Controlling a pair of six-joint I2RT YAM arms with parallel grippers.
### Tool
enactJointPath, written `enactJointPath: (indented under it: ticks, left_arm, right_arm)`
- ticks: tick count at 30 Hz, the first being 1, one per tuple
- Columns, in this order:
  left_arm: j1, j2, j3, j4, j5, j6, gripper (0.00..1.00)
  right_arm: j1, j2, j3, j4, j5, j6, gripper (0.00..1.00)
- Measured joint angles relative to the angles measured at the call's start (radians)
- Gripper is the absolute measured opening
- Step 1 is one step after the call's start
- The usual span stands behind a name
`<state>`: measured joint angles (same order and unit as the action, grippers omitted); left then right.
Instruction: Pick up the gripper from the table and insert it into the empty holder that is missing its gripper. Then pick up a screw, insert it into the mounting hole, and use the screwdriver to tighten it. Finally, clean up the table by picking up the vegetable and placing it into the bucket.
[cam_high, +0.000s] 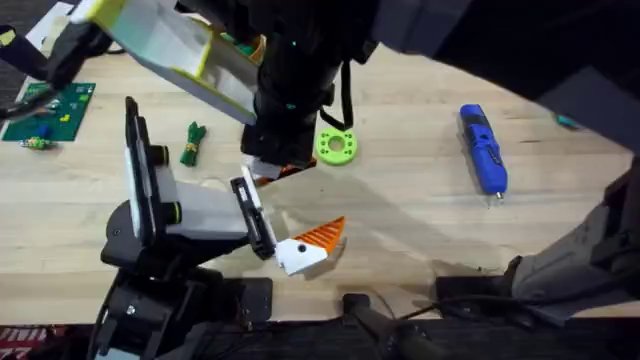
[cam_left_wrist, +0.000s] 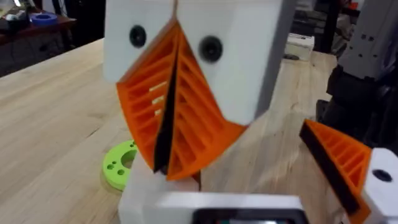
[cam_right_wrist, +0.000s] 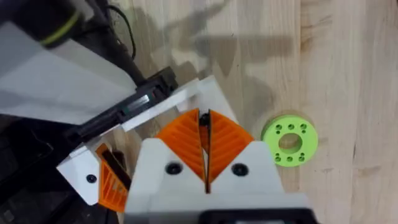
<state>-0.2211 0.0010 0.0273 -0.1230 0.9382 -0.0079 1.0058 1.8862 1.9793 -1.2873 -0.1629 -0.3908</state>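
- Count of task items seen on the table: one screwdriver, one vegetable, one holder, one gripper.
- Other items are recorded as one lime green ring, one twin finger with a black screw dot, and one green circuit board at the far left edge.
- The right gripper is seen reaching across the middle. Its orange pads are pressed together on the gripper, whose dark edge is pinched between them and whose white base shows just below the tips.
- The held gripper is placed directly at the holder's black slotted bracket. Whether it is seated cannot be told.
- The twin finger is noted mounted beside the holder, apart from the right gripper.
- The left gripper is the holder itself, out over the table. Its state cannot be told.
- The ring is located just beside the right gripper, and the vegetable is on the far side of the mount's upright arm link.
- The screwdriver is found well apart to the right, and bare wood is observed all round it.
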Motion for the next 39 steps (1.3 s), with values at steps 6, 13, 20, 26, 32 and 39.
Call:
enactJointPath:
  ticks: [6,13,20,26,32,39]
  left_arm:
    - [0.0,0.0,0.0,0.0,-0.001,-0.001,0.988]
    - [0.0,0.0,0.0,0.002,-0.004,0.009,0.987]
    - [0.0,0.0,0.0,0.002,-0.008,0.012,0.987]
    - [0.0,0.0,0.0,0.002,-0.008,0.012,0.987]
    - [0.0,0.0,0.0,0.003,-0.011,0.013,0.986]
    - [0.0,0.0,0.0,0.003,-0.011,0.013,0.986]
  right_arm:
    - [0.0,0.0,-0.002,0.0,-0.014,-0.005,0.557]
    - [-0.007,0.0,-0.013,-0.011,-0.009,-0.01,0.99]
    - [-0.008,0.0,-0.013,-0.011,-0.009,-0.01,0.99]
    - [-0.041,0.0,-0.012,-0.009,-0.011,-0.01,0.99]
    - [-0.134,-0.001,0.029,-0.009,-0.01,-0.009,0.991]
    - [-0.241,-0.012,0.093,-0.008,-0.011,-0.01,0.99]
